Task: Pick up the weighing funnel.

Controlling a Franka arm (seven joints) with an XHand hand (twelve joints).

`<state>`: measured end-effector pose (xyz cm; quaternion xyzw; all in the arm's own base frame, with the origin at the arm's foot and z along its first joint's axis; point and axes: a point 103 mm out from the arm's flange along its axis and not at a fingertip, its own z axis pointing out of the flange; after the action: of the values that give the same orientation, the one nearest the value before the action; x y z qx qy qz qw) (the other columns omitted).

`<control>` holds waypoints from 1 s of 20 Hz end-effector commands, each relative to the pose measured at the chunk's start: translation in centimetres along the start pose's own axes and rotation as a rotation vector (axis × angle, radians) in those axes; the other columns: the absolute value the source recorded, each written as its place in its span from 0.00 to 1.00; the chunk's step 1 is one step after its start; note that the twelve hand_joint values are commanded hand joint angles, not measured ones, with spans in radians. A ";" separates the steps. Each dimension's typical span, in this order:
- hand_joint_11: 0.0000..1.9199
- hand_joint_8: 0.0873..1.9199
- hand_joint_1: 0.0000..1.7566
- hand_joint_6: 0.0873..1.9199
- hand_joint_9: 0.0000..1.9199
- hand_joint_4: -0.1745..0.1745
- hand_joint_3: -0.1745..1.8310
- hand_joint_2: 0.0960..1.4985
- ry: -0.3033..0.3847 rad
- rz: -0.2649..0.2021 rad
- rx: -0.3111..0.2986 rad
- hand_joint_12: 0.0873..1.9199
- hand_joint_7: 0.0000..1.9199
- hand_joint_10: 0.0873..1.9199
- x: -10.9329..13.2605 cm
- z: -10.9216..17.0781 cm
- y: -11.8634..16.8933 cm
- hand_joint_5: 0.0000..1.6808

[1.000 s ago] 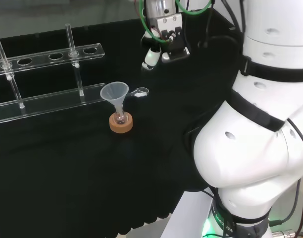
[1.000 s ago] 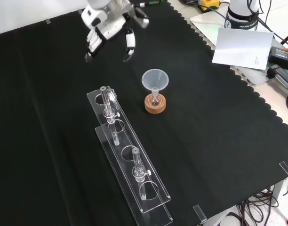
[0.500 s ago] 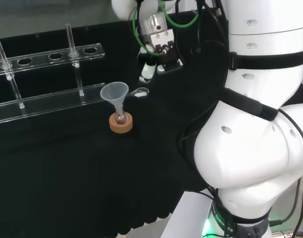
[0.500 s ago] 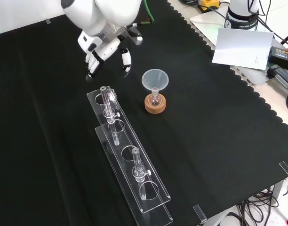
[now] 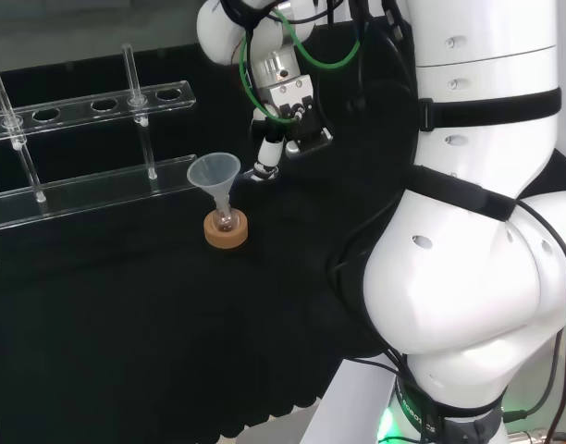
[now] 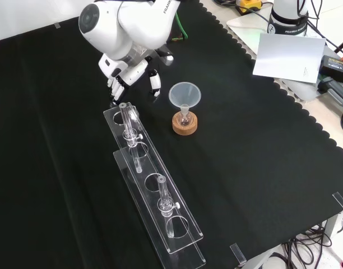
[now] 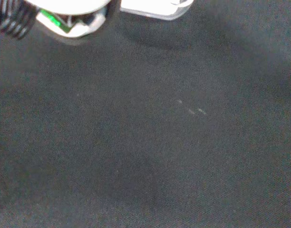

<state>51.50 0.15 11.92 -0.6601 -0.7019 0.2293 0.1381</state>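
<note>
While the black and white hand point(image 5: 285, 129) hangs low over the black-clothed counter point(image 6: 244, 168), just right of the big clear cone-shaped funnel point(image 5: 214, 172) in the head view, its fingers stand straight and spread. The thumb is apart from them, and they clasp nothing I can see. The small clear weighing funnel is too hard to tell from the white fingertip there. I judge that it lies on the cloth at or under that fingertip, just beside the funnel.

That closeness is the main danger. A finger sweeping toward the funnel could strike its rim and tip it, with its small flask, off the round cork ring point(image 5: 226, 231).

In the front view the other fingers point(image 6: 114, 89) reach down near the end of the long clear plastic rack point(image 6: 152, 188) of glass tubes, left of the funnel. Closing wide could knock that rack.

A smooth clear piece may also skid across the cloth, or squirt out of a pinch that lands off-centre.
</note>
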 end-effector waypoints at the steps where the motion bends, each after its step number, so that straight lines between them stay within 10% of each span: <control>1: 0.22 0.31 0.50 0.02 0.31 0.47 0.42 0.32 -0.012 0.008 0.004 0.68 0.19 0.27 0.5 0.9 0.0 0.37; 20: 0.24 0.31 0.51 0.03 0.33 0.45 0.42 0.32 -0.050 0.007 -0.029 0.67 0.21 0.26 0.1 2.3 2.3 0.36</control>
<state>52.00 -0.14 9.27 -0.6644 -0.6988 0.2383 0.1161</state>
